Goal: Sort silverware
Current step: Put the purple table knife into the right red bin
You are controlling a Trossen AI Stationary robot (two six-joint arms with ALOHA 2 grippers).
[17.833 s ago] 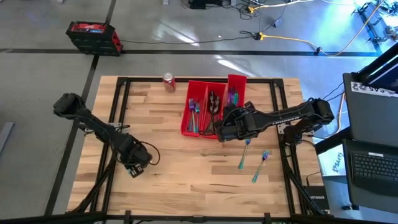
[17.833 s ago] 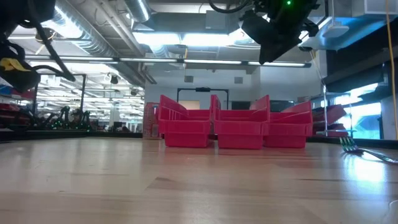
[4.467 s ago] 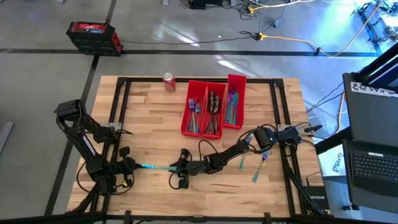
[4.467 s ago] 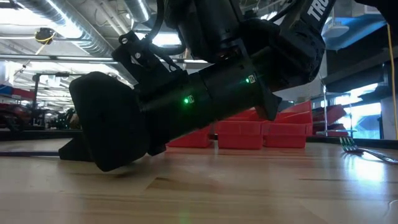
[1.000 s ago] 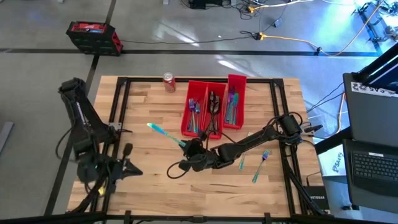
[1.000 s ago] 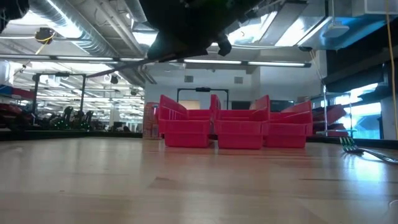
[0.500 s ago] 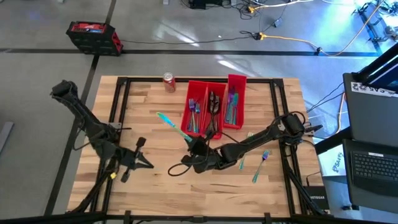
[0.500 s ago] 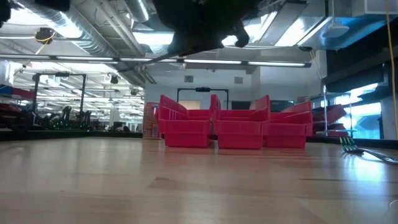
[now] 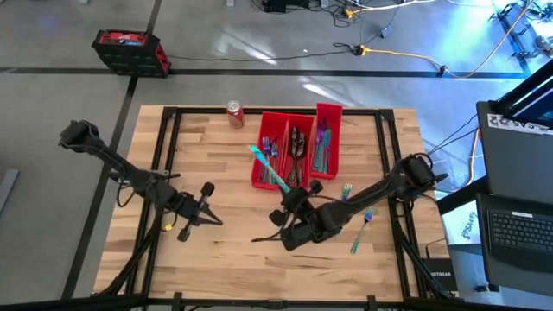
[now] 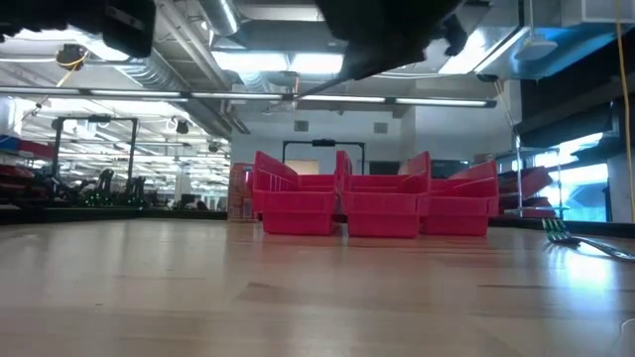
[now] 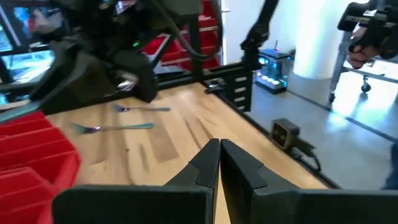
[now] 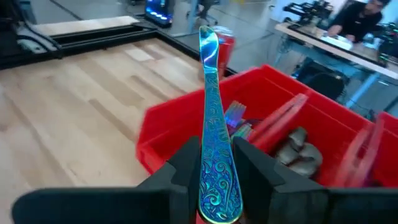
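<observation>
My right gripper point(image 9: 285, 197) hangs over the middle of the table, just near of the three red bins point(image 9: 278, 177), and is shut on an iridescent teal knife point(image 9: 268, 171). The knife's blade tip point(image 12: 208, 38) reaches toward the left bin point(image 12: 171, 134), which holds forks; the middle bin holds spoons point(image 12: 297, 149). Two forks point(image 11: 112, 127) point(image 11: 140, 108) lie flat on the table near its right edge. My left gripper point(image 9: 214, 220) is shut on nothing above the table's near left part; its fingers point(image 11: 219, 155) show closed. My right gripper pinches the knife's ornate handle point(image 12: 215, 163), near its wide free end, between its two fingers point(image 12: 186, 163). The knife sticks out forward along the fingers, which point from the table's near right toward its far left. It is lifted clear of the table.
A red soda can point(image 9: 234, 113) stands at the far edge, left of the bins. In the low view a fork point(image 10: 585, 241) lies at the right, with the bins point(image 10: 377, 210) across the middle. A black frame runs along the table's edges.
My right gripper has moved and turned, swinging the knife's blade from over the open table to the left bin. My left gripper, still shut, has moved toward the table's middle and turned.
</observation>
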